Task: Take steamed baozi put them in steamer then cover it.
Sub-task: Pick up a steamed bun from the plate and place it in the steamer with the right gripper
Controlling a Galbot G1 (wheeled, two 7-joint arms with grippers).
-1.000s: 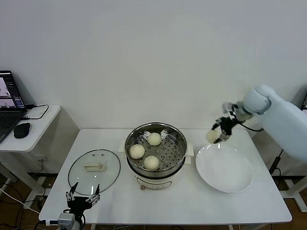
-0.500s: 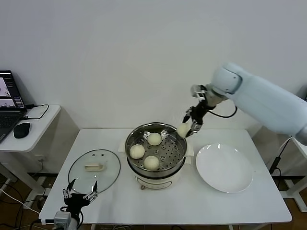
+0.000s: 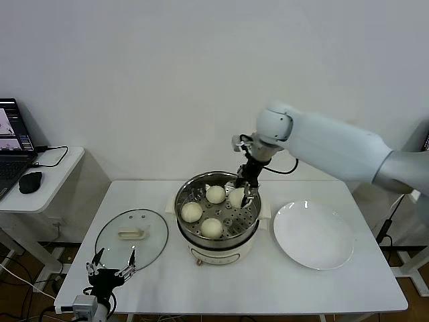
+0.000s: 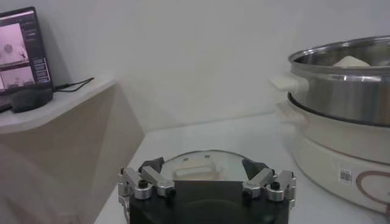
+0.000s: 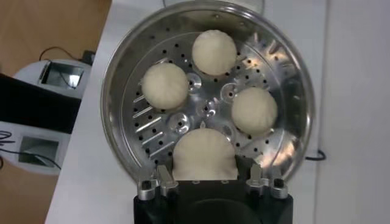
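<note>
Head view: the right gripper, a second ago beside the plate, has swung over the steamer, grasping the fourth bun.

Left wrist view: the left gripper stands released before the lid; the steamer's sticker is unreadable.

Right wrist view: three buns lie on the tray.

Right arm smooth glossy white shell, black cable looped at wrist; both grippers black-bodied, silver knuckle links with dark screws, left gripper same build.
</note>
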